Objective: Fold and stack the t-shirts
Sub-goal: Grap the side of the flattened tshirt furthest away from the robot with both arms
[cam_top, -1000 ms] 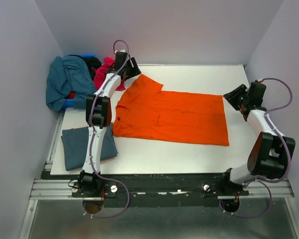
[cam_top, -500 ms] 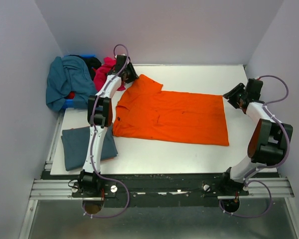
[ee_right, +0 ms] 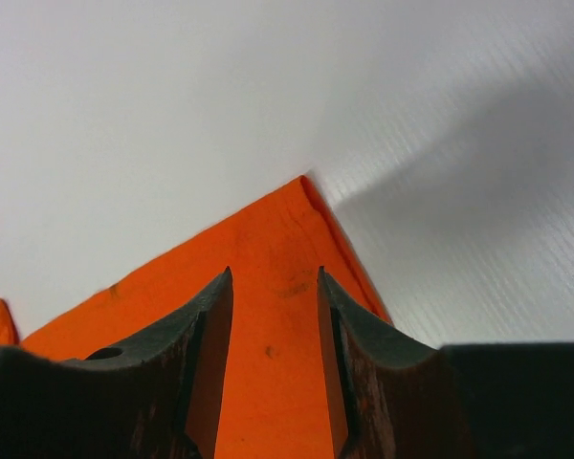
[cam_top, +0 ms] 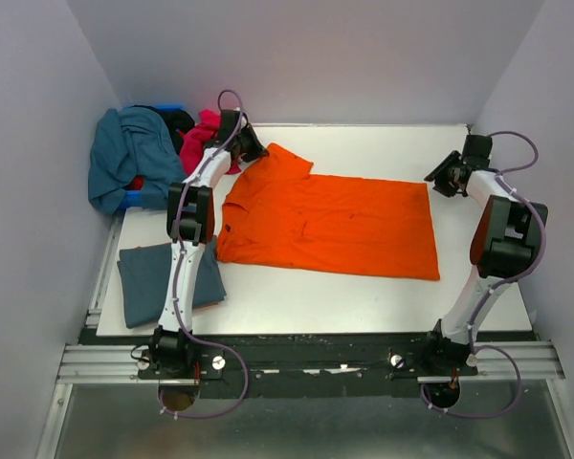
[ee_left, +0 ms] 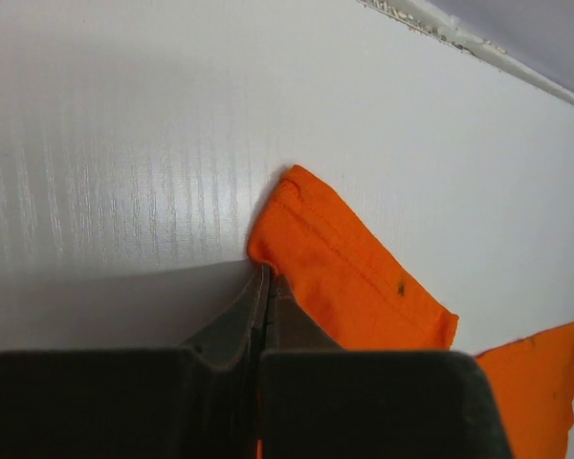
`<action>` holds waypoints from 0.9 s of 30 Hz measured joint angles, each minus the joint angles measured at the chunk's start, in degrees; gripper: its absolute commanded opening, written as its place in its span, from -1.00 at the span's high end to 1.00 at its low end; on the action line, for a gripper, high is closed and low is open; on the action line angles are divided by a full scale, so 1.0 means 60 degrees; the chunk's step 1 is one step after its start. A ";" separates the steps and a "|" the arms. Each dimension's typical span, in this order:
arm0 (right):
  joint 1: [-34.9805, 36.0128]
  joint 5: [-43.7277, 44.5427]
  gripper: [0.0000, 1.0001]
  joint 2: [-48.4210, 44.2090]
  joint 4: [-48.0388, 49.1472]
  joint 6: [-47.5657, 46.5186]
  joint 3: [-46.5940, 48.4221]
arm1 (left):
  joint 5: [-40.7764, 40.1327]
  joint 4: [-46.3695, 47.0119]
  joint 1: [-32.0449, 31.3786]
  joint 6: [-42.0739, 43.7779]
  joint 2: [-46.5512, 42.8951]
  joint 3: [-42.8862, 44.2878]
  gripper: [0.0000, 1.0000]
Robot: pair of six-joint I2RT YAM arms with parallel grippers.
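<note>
The bright orange cloth t-shirt lies flat and unfolded across the white counter. A crumpled teal shirt and a magenta-pink shirt wait past the far-left corner, and one slate blue-grey shirt sits folded near-left. The left gripper pinches the orange sleeve, while the right gripper gapes astride the far-right hem corner

Orange shirt flat, grey shirt folded.

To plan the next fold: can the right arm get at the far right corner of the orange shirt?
Probably yes. The right gripper is open over that corner of the orange shirt, with cloth showing between its fingers. Only bare table lies around the corner, so nothing seems in the way.
</note>
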 measured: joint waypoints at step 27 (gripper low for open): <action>0.0062 -0.0004 0.02 0.3362 -0.3417 -0.0117 0.4462 | 0.0586 0.1399 0.0182 0.0004 -0.0197 -0.0969 1.00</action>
